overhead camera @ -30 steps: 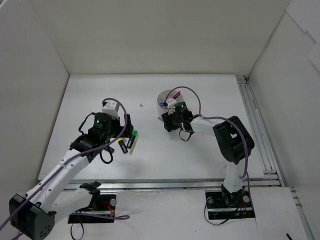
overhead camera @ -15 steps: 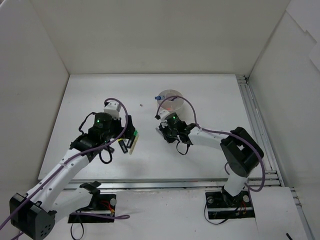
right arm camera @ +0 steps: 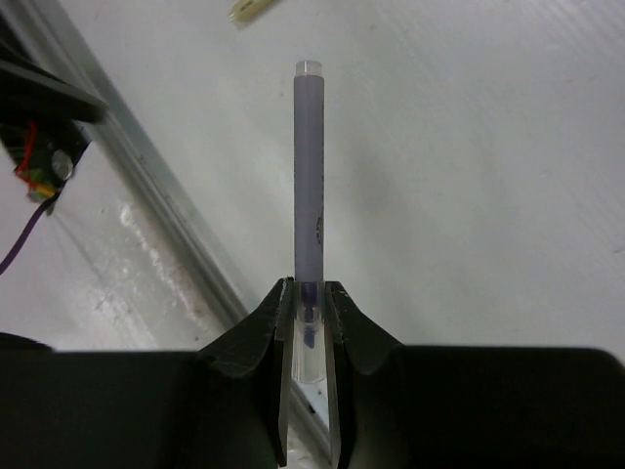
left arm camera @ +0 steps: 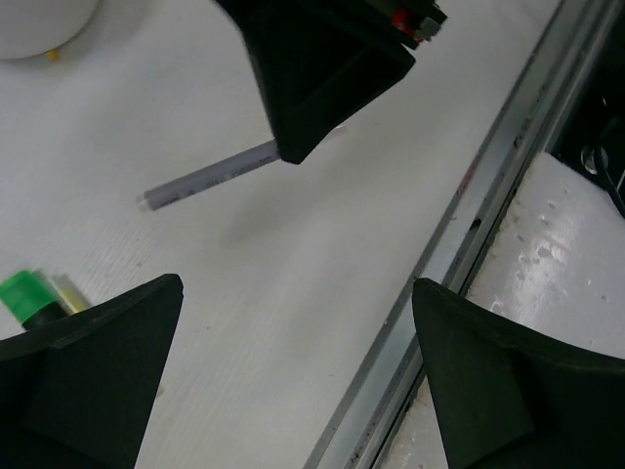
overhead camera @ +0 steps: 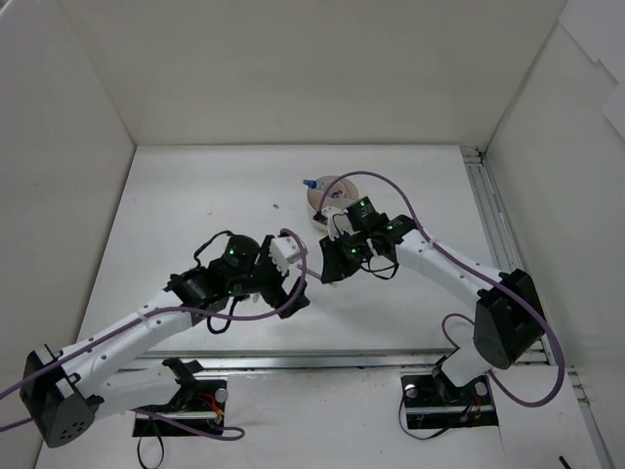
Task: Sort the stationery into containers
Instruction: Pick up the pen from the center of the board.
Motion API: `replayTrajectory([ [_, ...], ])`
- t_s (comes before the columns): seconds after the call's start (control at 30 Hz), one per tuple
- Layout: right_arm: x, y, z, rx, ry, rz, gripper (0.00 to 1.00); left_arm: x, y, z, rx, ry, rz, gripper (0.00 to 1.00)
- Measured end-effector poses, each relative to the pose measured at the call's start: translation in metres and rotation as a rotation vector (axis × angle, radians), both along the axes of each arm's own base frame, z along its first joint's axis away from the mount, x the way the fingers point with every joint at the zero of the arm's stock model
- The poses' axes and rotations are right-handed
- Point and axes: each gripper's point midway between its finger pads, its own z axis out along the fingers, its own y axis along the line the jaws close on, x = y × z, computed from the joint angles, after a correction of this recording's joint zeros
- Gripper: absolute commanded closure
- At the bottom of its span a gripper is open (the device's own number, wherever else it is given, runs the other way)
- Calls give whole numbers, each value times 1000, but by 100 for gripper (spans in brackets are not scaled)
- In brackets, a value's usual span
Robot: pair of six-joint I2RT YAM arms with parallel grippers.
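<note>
My right gripper [right arm camera: 309,285] is shut on the clear end of a thin pale-purple pen [right arm camera: 309,166], which points out over the table. In the top view it [overhead camera: 330,272] hangs just in front of the round white tub [overhead camera: 314,198], where a blue-capped item [overhead camera: 311,183] rests on the rim. My left gripper [left arm camera: 298,293] is open and empty, close to the left of the right gripper [left arm camera: 322,68], with the held pen [left arm camera: 210,176] in its view. A green-capped highlighter [left arm camera: 24,293] lies at its left edge. In the top view the left gripper [overhead camera: 296,293] hides the other stationery.
A metal rail [left arm camera: 459,244] runs along the table's near edge, close to both grippers. Another rail [overhead camera: 493,234] runs down the right side. The tub's edge [left arm camera: 39,24] shows in the left wrist view. A pale stick end [right arm camera: 249,10] lies beyond the pen tip.
My left arm has swung right, from over the highlighters to the table's middle. My right gripper has come away from the tub, towards the near edge.
</note>
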Motion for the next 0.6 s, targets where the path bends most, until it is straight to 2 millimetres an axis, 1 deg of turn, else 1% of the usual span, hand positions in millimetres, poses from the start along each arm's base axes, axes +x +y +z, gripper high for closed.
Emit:
replayTrajectory([
  [0.07,-13,0,6,15,43,39,100,-9,-14,-5,39,-22,-78,0],
  [0.1,-18,0,9,24,60,55,100,-10,-19,-8,61,-29,-99,0],
  [0.23,-39,0,24,71,113,113,100,-5,-36,-16,140,-67,-139,1],
  [0.33,-51,-2,39,114,133,137,100,-3,-42,-23,183,-85,-148,4],
  [0.43,-58,-3,53,158,139,154,100,-3,-41,-29,216,-96,-150,9],
  [0.53,-64,-4,65,196,148,171,100,-2,-41,-29,226,-107,-143,17],
  [0.57,-66,-4,68,205,153,176,100,-2,-41,-29,228,-110,-142,25],
  [0.6,-68,-3,70,212,157,181,100,-2,-41,-29,229,-112,-138,30],
])
